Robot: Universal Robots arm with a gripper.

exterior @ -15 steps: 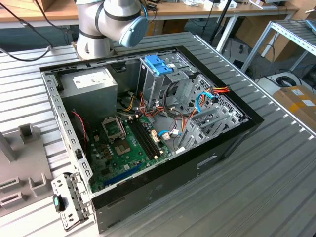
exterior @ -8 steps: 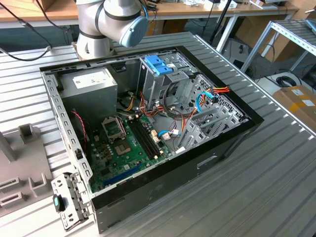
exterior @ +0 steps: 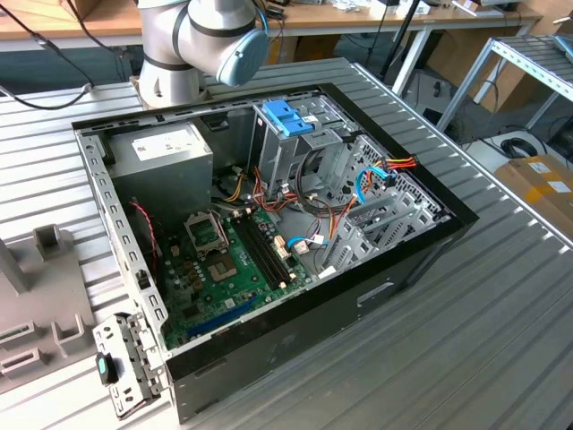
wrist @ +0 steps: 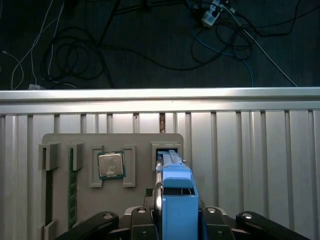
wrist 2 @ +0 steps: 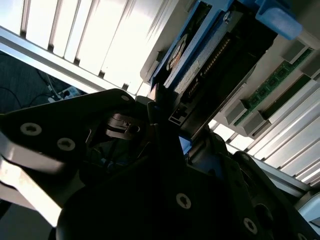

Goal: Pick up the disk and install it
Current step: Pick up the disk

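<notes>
No readable text (print on the power-supply label [exterior: 166, 143] too small).

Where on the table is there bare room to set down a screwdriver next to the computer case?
The ribbed table is bare on the exterior view's right of the computer case, a wide open stretch. The exterior view's left is crowded: a grey fixture and a metal bracket sit there.

Robotics lab — slatted metal table [exterior: 501, 340], workbenches [exterior: 340, 16].
</notes>
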